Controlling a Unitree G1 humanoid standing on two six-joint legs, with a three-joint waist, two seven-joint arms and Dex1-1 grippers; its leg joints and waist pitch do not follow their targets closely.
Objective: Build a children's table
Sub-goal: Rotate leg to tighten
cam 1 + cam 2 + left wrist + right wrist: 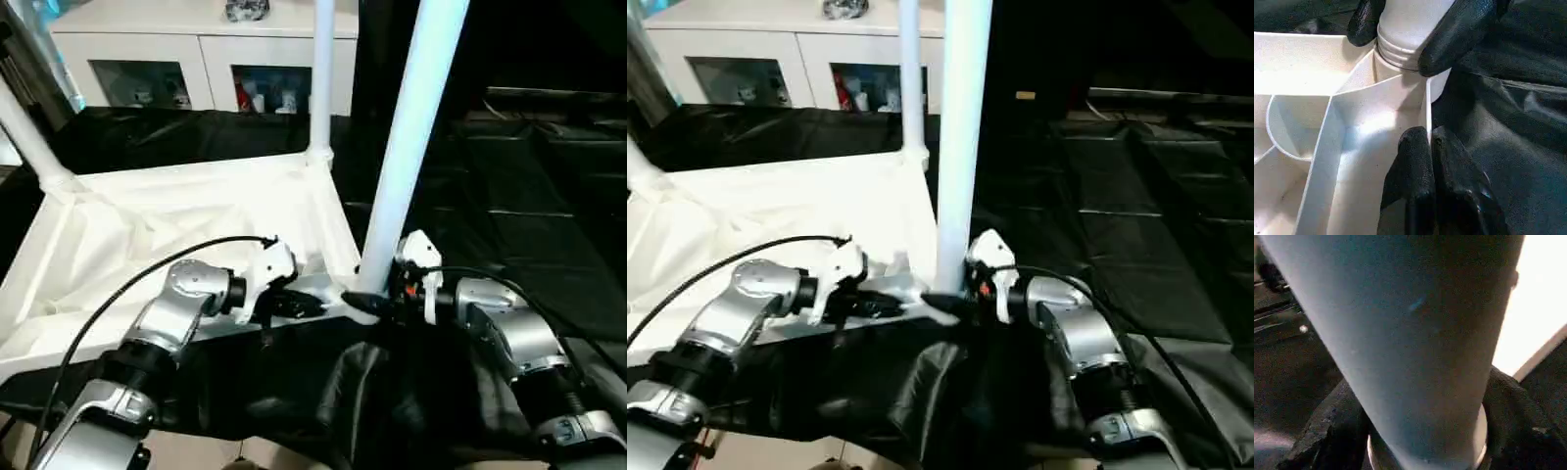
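The children's table [176, 235] lies upside down on the black-covered desk [549, 225], ribbed underside facing up, and we're right at the near corner. A long white leg [407, 137] stands in that corner socket, leaning a little toward the right as it rises out of frame. Two more legs are already up: one at the far corner [321, 78], straight and upright, and one at the far left corner [29, 137], tilting outward.

The right end effector [377, 294] has its two black fingers [1459, 34] wrapped around the foot of the near leg, one on each side, just above the ridged collar where it meets the socket. Its wrist view looks down the tube, dark padding on either side of the base.

The left end effector [304, 305] is pinched nearly closed on the thin rim wall of the tabletop, just beside that same corner; from its wrist camera one finger [1413, 171] sits inside the rib and the other outside, the white wall clamped between them.

Behind the desk stands a white cabinet [196, 59] with glass-fronted compartments.
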